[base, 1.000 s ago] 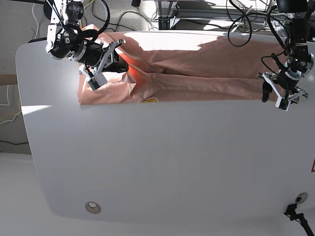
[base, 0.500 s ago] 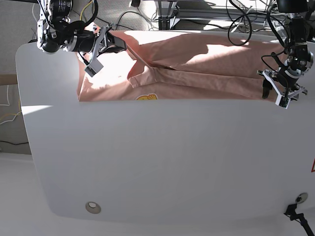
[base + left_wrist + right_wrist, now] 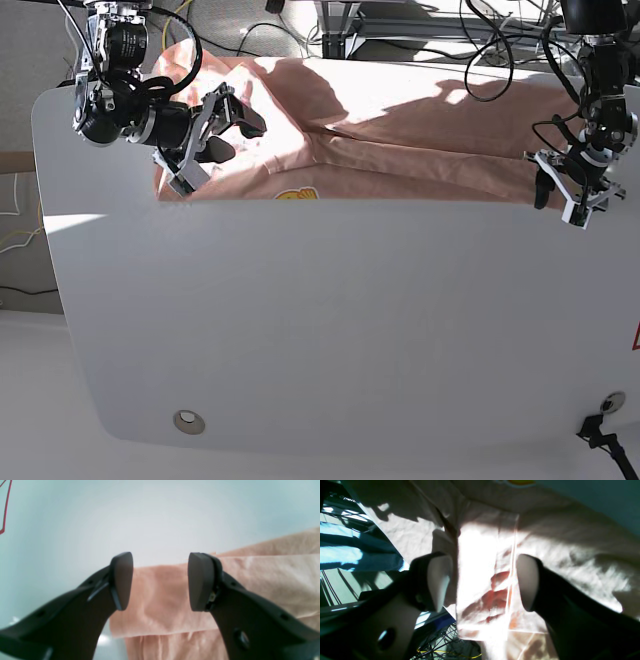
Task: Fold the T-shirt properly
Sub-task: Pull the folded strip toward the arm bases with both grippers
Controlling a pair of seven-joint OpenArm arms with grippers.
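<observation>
The salmon-pink T-shirt [image 3: 400, 130] lies spread along the far edge of the white table [image 3: 330, 320], with its small yellow graphic [image 3: 297, 194] at the front hem, left of centre. My right gripper [image 3: 230, 130] hovers open over the shirt's left end. In the right wrist view it [image 3: 482, 582] straddles a sunlit fold of fabric [image 3: 480, 555] without pinching it. My left gripper [image 3: 563, 192] is open at the shirt's right end. In the left wrist view it [image 3: 160, 580] sits just above a folded edge of the shirt [image 3: 155, 605].
Cables and metal frames [image 3: 340, 30] crowd the floor behind the table. A round grommet [image 3: 187, 421] sits near the table's front left corner. A red mark [image 3: 636, 335] shows at the right edge. Strong sun patches fall on the shirt.
My right gripper opened over the shirt's left end, and the fabric there shifted. My left gripper hardly moved.
</observation>
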